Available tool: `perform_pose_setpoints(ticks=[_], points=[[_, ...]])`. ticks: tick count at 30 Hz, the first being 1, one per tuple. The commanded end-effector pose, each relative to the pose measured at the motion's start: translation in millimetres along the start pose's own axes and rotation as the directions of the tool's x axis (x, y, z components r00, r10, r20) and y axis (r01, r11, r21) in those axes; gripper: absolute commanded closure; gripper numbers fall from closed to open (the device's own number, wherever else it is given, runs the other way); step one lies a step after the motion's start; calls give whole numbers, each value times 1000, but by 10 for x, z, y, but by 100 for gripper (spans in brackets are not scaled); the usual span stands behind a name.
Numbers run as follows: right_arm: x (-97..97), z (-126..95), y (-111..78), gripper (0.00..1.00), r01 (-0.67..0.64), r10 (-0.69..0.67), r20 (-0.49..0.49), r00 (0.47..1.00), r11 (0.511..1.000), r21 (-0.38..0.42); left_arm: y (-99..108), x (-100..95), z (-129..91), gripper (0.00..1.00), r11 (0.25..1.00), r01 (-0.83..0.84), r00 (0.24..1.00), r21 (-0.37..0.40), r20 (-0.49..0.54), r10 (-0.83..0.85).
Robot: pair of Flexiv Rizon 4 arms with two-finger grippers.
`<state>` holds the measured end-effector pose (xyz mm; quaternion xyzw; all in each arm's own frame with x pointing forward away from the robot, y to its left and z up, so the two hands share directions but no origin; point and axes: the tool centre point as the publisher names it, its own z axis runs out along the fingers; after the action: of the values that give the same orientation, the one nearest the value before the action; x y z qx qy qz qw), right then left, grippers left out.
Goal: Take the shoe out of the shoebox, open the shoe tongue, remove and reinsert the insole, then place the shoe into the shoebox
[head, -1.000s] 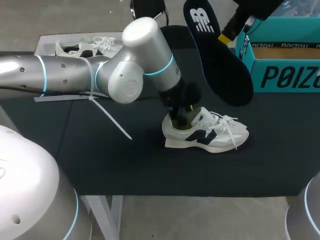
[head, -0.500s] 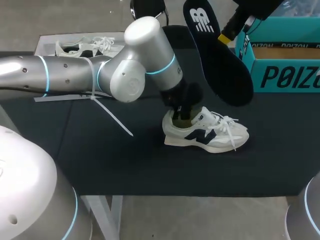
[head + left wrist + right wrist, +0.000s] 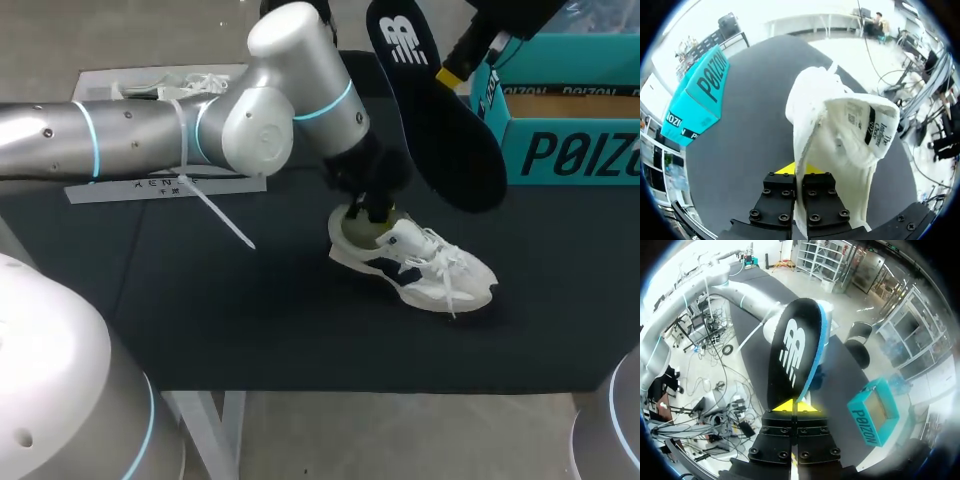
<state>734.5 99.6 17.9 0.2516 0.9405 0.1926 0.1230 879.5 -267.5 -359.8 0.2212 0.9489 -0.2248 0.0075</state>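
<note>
My left pincer [image 3: 799, 169] clamps the shoe [image 3: 440, 275] at its collar; my right pincer [image 3: 796, 406] clamps the insole [image 3: 440, 130] aloft. Reinsertion appears to be in hand. The next move calls for feeding it toe-first into the shoe.

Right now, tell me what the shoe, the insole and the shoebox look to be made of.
Shoe: white matte upper, seemingly suede or synthetic leather with textile, judging by its soft fuzzy lining and woven tongue label.
Insole: probably foam under dark fabric, matte, with a blue edge layer.
Shoebox: teal printed cardboard, with a raw brown inside.
</note>
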Motion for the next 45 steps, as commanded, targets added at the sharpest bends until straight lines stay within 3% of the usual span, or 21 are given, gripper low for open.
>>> perform_pose_setpoints(ticks=[1, 6, 8, 10, 12, 19, 26, 33, 45], points=[[-7, 7, 9, 100, -1, 1, -2, 1000, 1000, 2, -72, -32, -255, 100, 999, -52, 998, -14, -41, 51], [-7, 7, 9, 100, -1, 1, -2, 1000, 1000, 2, -99, -33, -283, 100, 979, -191, 966, 65, -162, 199], [-7, 7, 9, 100, -1, 1, -2, 1000, 1000, 2, -91, 1, -264, 100, 961, -255, 932, 105, -238, 273], [-7, 7, 9, 100, -1, 1, -2, 1000, 1000, 2, -62, 26, -226, 100, 922, -375, 880, 96, -275, 387], [-7, 7, 9, 100, -1, 1, -2, 1000, 1000, 2, -57, 97, -207, 100, 886, -439, 821, 150, -335, 463], [-7, 7, 9, 100, -1, 1, -2, 1000, 1000, 2, -105, 170, -106, 100, 778, -598, 708, 194, -328, 625], [-7, 7, 9, 100, -1, 1, -2, 1000, 1000, 2, -300, 227, -43, 100, 696, -680, 638, 231, -281, 717], [-7, 7, 9, 100, -1, 1, -2, 1000, 1000, 2, -402, 283, 66, 100, 656, -721, 585, 224, -310, 749], [-7, 7, 9, 100, -1, 1, -2, 1000, 1000, 2, -410, 219, 265, 100, 610, -763, 527, 215, -342, 778]])
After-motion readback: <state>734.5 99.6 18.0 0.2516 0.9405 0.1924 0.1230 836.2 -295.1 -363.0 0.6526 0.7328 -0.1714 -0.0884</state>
